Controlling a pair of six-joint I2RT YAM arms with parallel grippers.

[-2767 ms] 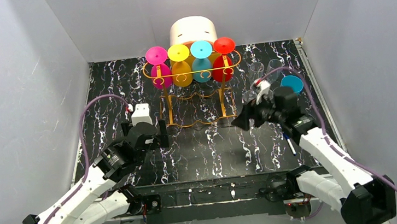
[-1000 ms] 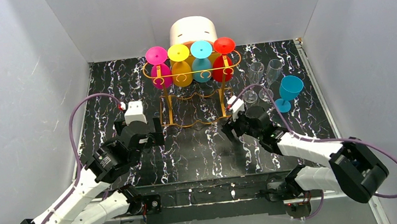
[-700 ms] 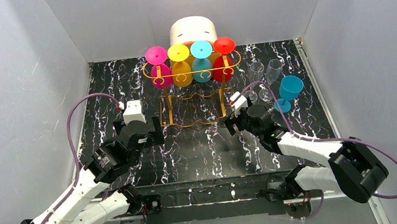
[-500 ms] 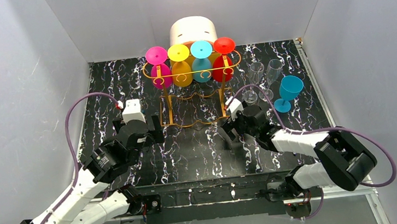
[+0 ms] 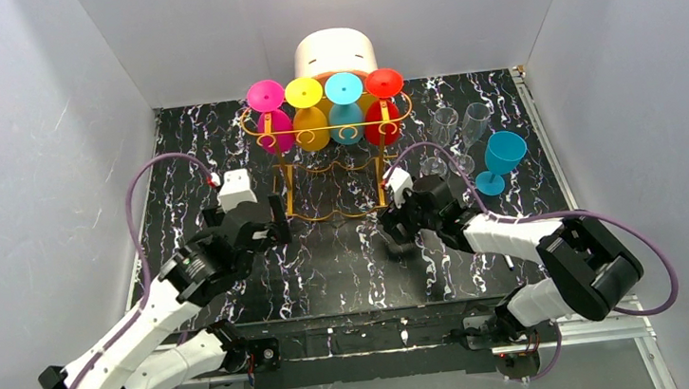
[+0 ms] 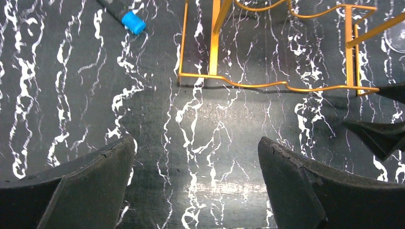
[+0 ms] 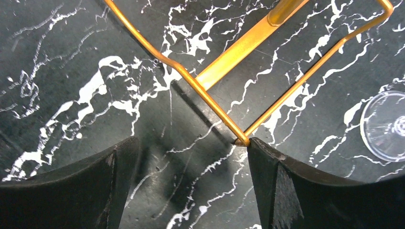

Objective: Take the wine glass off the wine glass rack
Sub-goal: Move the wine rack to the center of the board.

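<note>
The wine glass rack, an orange-gold wire frame, stands at the back middle. Upside down on its rails hang a pink, a yellow, a cyan and a red wine glass. My left gripper is open just off the base's front left; its wrist view shows the base wire ahead of the empty gripper. My right gripper is open at the front right corner. In its wrist view one fingertip touches the base corner; nothing lies between the gripper's fingers.
A white-and-orange round box stands behind the rack. Two clear glasses and a teal glass stand upright to the right. A clear glass foot lies close to my right fingers. A blue-capped pen lies left of the rack.
My right gripper slid left to the rack's front right corner. The rack and its glasses shifted slightly left. My left gripper edged nearer the rack base.
</note>
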